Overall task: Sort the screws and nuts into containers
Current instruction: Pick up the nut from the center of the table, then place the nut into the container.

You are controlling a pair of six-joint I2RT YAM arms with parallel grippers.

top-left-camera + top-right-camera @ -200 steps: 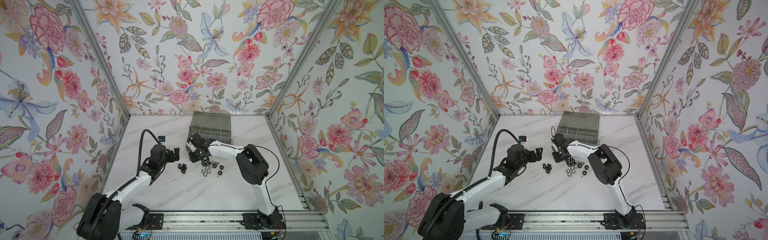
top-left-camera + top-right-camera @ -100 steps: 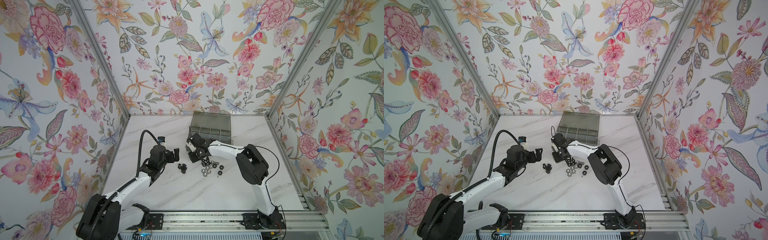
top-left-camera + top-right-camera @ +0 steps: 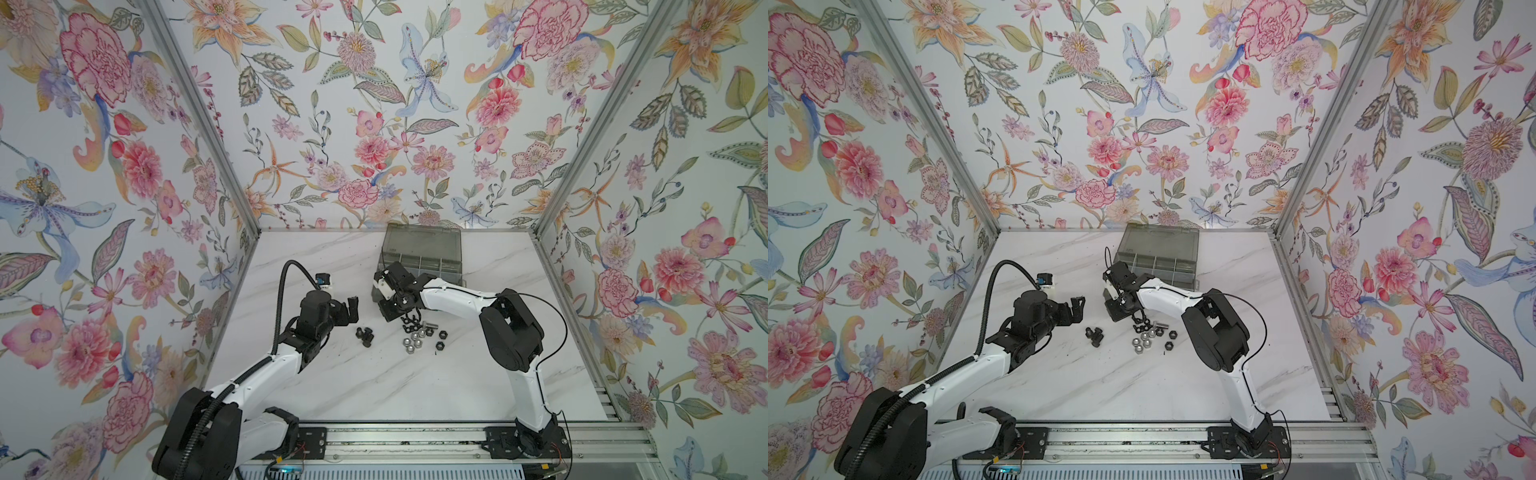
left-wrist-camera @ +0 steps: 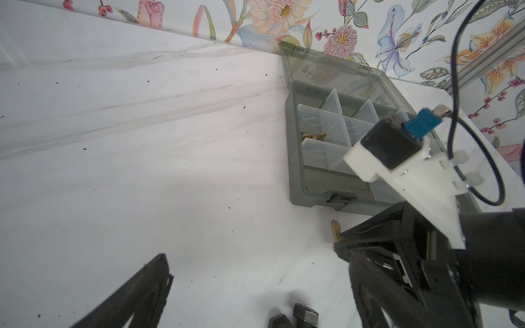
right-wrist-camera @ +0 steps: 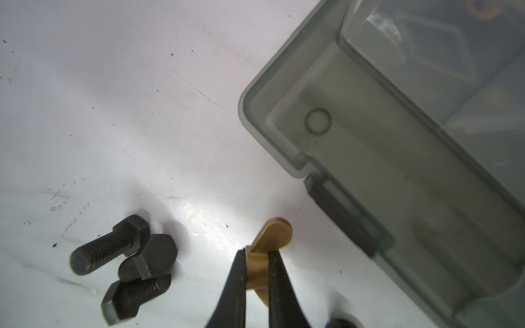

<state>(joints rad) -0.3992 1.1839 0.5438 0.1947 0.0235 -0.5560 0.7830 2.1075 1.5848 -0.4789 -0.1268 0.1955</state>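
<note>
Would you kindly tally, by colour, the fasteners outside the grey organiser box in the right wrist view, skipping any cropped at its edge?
Black hex-head bolts on the white marble table: 3
Brass-coloured winged piece pinched in the right gripper: 1
Total: 4

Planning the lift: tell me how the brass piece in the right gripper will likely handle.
The brass piece looks like rigid metal, so it should not flex. The right gripper pinches only its narrow middle, so it may pivot or slip. Its flat wing suggests it would not roll if dropped.
</note>
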